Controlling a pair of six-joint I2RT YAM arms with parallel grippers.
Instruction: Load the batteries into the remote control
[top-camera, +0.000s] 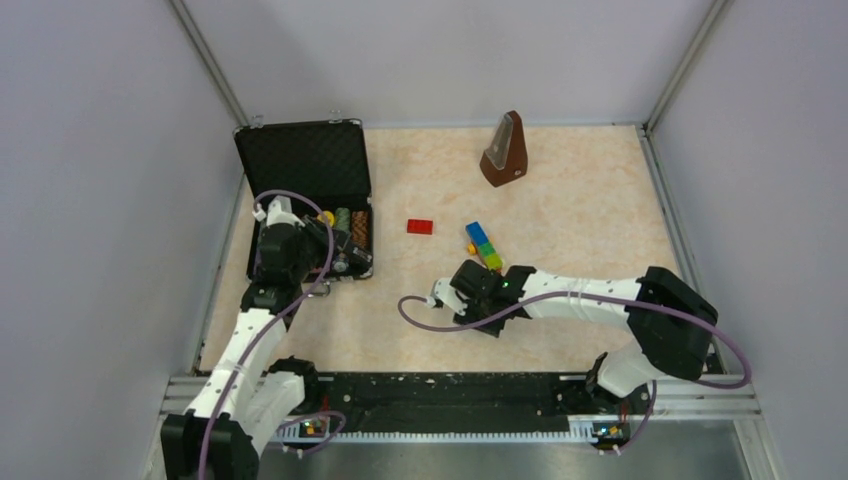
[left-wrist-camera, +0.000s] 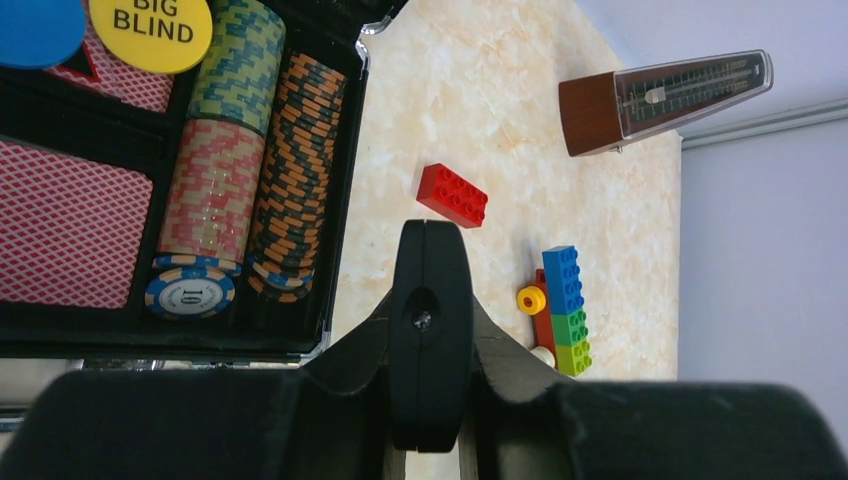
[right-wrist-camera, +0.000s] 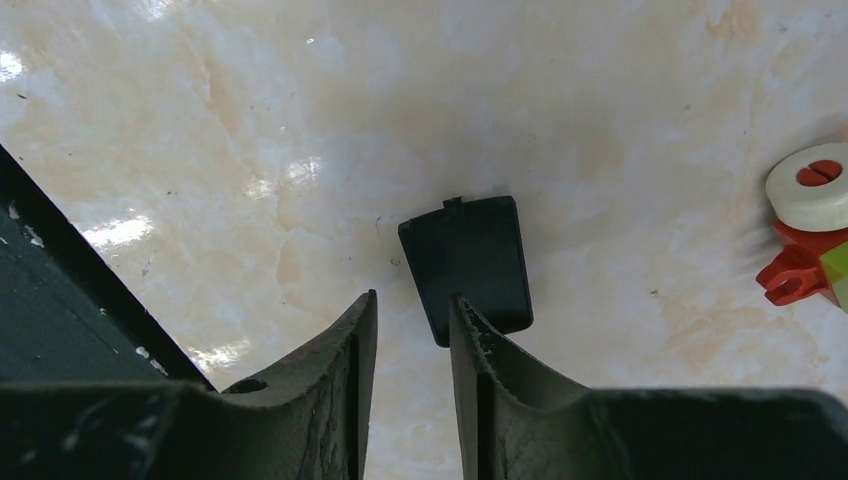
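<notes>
- Two grippers to place; shall we take the nearer one first?
- Yes. Our right gripper (right-wrist-camera: 412, 298) sits low over the pale marbled table (right-wrist-camera: 250, 120). Its jaws stand a narrow gap apart with nothing between them. Just past one fingertip lies the small black squarish plastic cover piece (right-wrist-camera: 468, 255), flat on the table. We cannot tell whether the finger touches it.
- And the left?
- Our left gripper (left-wrist-camera: 430, 300) is clamped on the slim black plastic remote control (left-wrist-camera: 430, 260). It holds the remote edge-on by the rim of the open black case (top-camera: 305, 160), close to the rows of striped poker chips (left-wrist-camera: 300, 170).
- So the remote is in hand and its cover seems to be off. What about the batteries?
- We find them in none of our views. Farther out we see only the red toy brick (top-camera: 420, 226), the colourful toy-brick train (top-camera: 484, 247) and, at the back, the brown wooden metronome (top-camera: 505, 150).
- Then we judge ourselves late in the task: the compartment is still open and the batteries seem to be loaded.
- Agreed. Next we must grip the cover piece and bring it to the remote to close it. The left arm should also turn the remote's open bay towards the right arm.
</notes>
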